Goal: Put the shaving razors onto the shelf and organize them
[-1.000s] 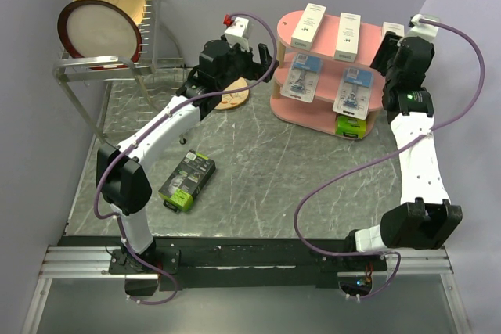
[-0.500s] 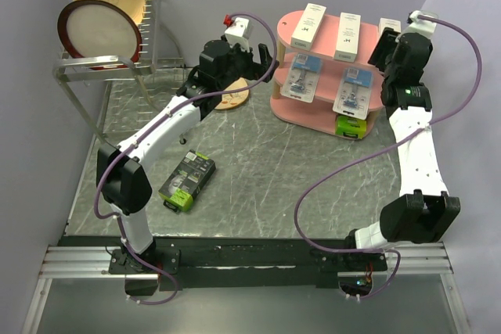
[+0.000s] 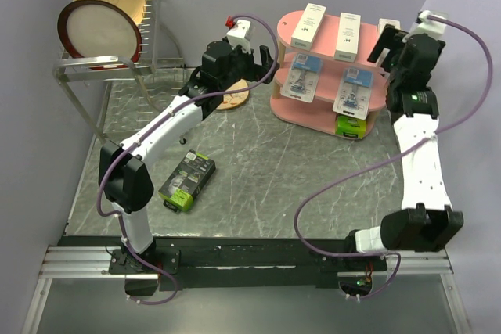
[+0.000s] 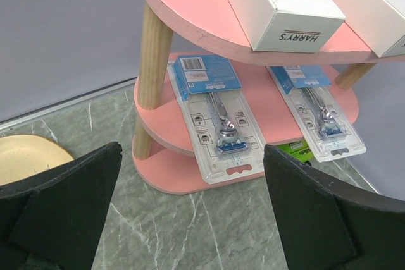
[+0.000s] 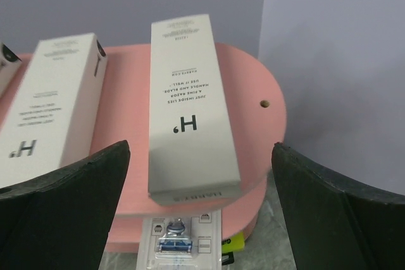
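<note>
Top external view: the shelf, upper right, carries 3 white boxes, 2 blister cards and 1 lime box. 1 stray lime box lies on the table at lower left, unplaced. Left gripper and right gripper both gape, holding nothing.

Six razor packs (one shelf)

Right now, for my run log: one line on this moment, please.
left claw open, empty | right claw open, empty | shelf: three white boxes on top | black-green box on table
</note>
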`<state>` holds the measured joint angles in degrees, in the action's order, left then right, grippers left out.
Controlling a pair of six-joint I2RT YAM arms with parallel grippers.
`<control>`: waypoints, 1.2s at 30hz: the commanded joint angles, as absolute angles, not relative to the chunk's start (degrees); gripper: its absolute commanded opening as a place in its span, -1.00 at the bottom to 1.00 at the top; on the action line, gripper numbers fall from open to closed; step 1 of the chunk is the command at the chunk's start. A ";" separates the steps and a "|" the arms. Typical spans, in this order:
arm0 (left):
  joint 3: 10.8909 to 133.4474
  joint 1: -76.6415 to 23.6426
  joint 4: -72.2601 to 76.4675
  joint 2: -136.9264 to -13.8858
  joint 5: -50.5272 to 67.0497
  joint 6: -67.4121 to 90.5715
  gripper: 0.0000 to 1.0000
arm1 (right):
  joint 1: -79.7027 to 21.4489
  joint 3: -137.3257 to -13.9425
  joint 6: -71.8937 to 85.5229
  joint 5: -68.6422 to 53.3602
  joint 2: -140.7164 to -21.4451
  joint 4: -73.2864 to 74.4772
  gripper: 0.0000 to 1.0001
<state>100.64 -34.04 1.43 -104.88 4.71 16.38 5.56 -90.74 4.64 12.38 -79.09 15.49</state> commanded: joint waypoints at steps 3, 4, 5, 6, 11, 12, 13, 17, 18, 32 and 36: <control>101.78 -34.10 2.55 -102.75 5.89 16.17 0.99 | 6.68 -89.39 5.19 11.69 -65.24 11.35 1.00; 101.52 -34.19 2.55 -102.48 5.71 16.00 0.99 | 6.77 -88.34 5.27 11.34 -64.08 11.08 1.00; 100.99 -34.19 2.64 -102.13 5.45 15.56 0.99 | 6.85 -87.63 5.71 11.16 -63.03 10.99 1.00; 100.03 -34.28 2.55 -101.43 5.36 15.30 0.99 | 7.29 -86.93 6.23 11.08 -61.10 11.94 1.00; 97.12 -34.45 3.87 -99.32 7.90 13.36 0.99 | 10.10 -81.66 13.96 10.90 -57.31 18.01 1.00; 97.55 -34.54 3.78 -99.58 8.87 13.19 0.99 | 10.72 -80.69 14.93 10.90 -56.00 18.28 1.00; 97.73 -34.72 3.87 -99.67 9.40 13.01 0.99 | 12.20 -79.12 16.94 10.90 -55.46 18.46 1.00; 97.39 -34.72 4.04 -100.28 10.20 13.80 0.99 | 13.45 -76.64 16.70 7.22 -53.97 19.68 1.00; 96.86 -34.72 3.96 -100.11 10.28 13.97 0.99 | 13.53 -76.03 16.18 5.21 -53.62 20.82 1.00; 80.70 -34.63 -2.20 -91.41 8.96 10.46 0.99 | 3.61 -61.09 7.90 -5.44 -52.65 36.66 1.00; 78.49 -34.72 -0.44 -92.27 7.83 12.04 0.99 | 2.37 -58.89 11.51 -7.47 -51.68 33.06 1.00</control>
